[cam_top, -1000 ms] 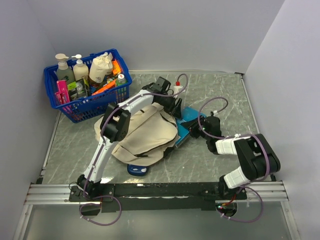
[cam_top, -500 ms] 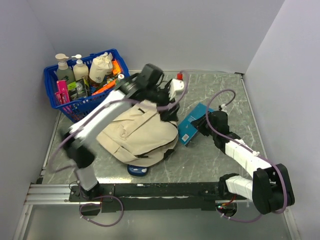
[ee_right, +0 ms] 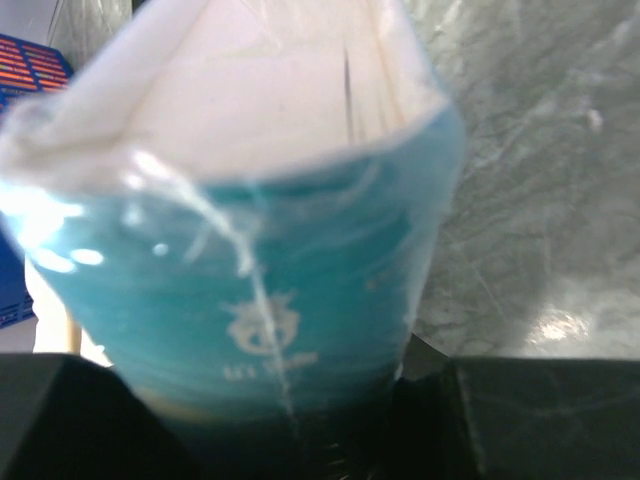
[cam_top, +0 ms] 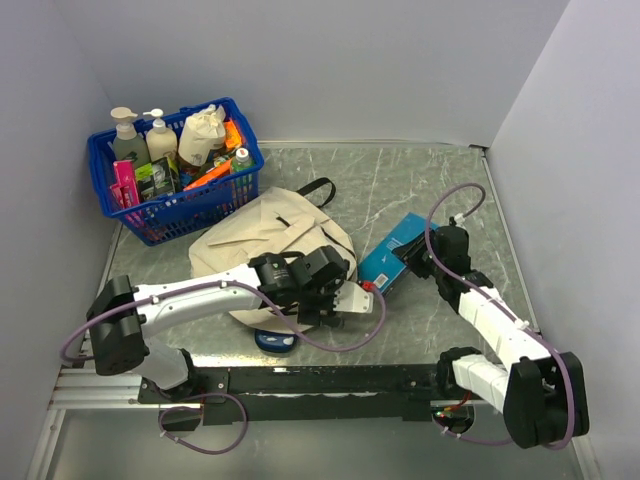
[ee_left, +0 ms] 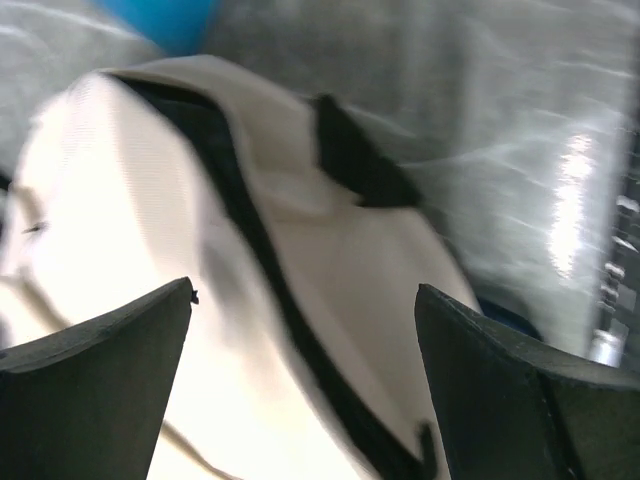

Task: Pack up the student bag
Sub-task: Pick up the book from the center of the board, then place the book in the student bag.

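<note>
The student bag, a cream backpack with black zipper trim, lies flat in the middle of the table with a black strap loop at its far end. My left gripper hovers over the bag's near right edge, open, nothing between its fingers. In the left wrist view the bag and its black zipper line fill the space under the left gripper. A teal book in clear plastic wrap lies right of the bag. My right gripper is shut on its right end. The right wrist view shows the book close up between the jaws of the right gripper.
A blue plastic basket with pump bottles, a small cloth pouch and packets stands at the far left. A round blue object pokes out from under the bag's near edge. Grey walls close the table on three sides.
My left arm swung from the bag's far side to its near right edge and its jaws opened. The bag settled flatter and farther back. The right arm moved away to the right, book still in its grip.
</note>
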Controlling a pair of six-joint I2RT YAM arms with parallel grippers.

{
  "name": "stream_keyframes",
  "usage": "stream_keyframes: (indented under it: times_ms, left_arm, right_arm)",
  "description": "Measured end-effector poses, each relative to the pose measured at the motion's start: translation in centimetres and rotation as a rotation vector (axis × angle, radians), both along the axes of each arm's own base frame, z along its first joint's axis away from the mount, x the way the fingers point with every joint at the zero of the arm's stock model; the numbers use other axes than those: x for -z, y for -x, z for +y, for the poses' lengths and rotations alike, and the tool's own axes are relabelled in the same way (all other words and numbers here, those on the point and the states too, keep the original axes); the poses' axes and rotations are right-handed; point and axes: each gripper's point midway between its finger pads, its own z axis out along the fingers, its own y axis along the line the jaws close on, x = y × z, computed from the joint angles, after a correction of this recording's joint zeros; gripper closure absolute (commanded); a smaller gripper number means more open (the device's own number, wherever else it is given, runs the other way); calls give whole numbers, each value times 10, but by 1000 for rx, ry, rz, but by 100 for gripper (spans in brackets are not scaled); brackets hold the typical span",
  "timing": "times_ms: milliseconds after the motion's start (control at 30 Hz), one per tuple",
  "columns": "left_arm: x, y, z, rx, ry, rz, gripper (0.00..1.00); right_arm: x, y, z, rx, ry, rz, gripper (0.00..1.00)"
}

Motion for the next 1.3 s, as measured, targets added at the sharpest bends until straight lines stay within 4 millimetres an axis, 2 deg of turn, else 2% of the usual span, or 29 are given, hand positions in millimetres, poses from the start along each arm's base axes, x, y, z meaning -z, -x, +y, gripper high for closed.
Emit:
stream_keyframes:
  times_ms: [67,333,533,633,700,733,800,833,867,967,1067,1300]
  left_arm:
    - [-3,-12,-4,-25,7,-62,4]
    - [-37,-55,-19,-153,119,-267,1]
    - [-43,-69,-16,-206,139,-305,17]
    - [-38,-73,-13,-228,132,-292,29]
    - [-33,-75,-11,-239,114,-276,43]
    - [-30,-76,-10,-248,108,-260,57]
    - [-24,-77,-9,-260,91,-222,76]
    - [-23,-76,-9,-268,87,-205,93]
    - [-20,-75,-9,-271,82,-185,99]
    - [-18,-72,-9,-285,71,-143,99]
    - [-25,-70,-10,-296,72,-123,99]
    - [-73,-81,-13,-306,186,-186,99]
  right_arm:
    - [1,4,-3,6,-1,4,83]
    - [-2,25,-6,-24,-6,22,87]
    - [-12,43,-11,-36,-12,15,88]
    - [-18,51,-14,-35,-28,9,90]
    - [-20,57,-13,-45,-47,10,92]
    - [-21,59,-12,-51,-56,13,93]
    - [-22,64,-8,-70,-79,26,94]
    - [-22,67,-5,-82,-94,35,95]
    - [-23,70,-2,-95,-109,42,96]
    - [-26,80,7,-137,-154,60,98]
    - [-36,88,17,-188,-213,51,100]
    - [-67,97,46,-329,-398,4,100]
